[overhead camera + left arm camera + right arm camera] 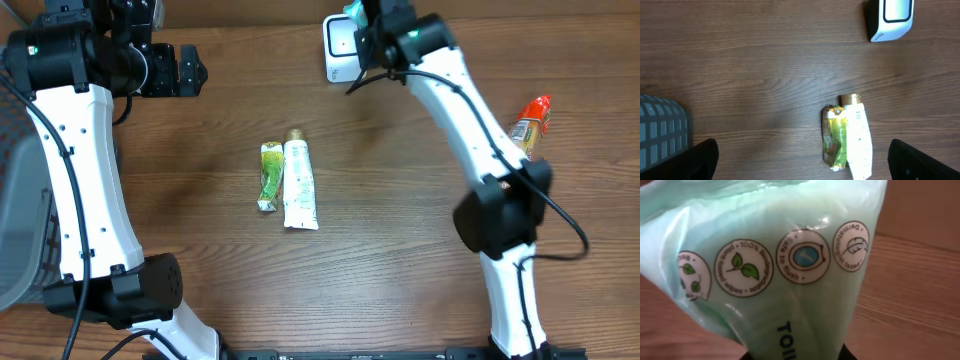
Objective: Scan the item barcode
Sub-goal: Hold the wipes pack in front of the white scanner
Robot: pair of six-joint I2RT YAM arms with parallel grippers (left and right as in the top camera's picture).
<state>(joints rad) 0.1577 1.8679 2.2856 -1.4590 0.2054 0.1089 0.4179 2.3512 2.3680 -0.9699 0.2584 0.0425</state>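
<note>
1. The right gripper [372, 22] is squeezed tight on a soft green pack [790, 275]. The pack fills the wrist view. This side shows round leaf pictures and some letters, but no barcode that I can see.
2. Just beside this hand sits the white scanner [340, 45]. The pack is held up very close to it. I cannot tell if they touch.
3. Farther out from the hand, toward the middle of the wooden table [400, 200], lie a green tube [270, 175] and a white tube [299, 183]. They lie side by side and touch.
4. On the other side of the hand, well apart from it, lies an orange tube [531, 122].
5. Farthest from the hand is the left gripper [180, 70]. It is wide open and holds nothing.
6. Things that could go wrong:
   - The pack is floppy. It could bend or wrinkle, and then the scanner may not read the lines.
   - The barcode may face away from the scanner, so no beep comes until the hand turns the pack.
   - The hand is so close that it could bump the scanner and push it.
   - The shiny plastic is slippery, so the pack could slide out and drop.
</note>
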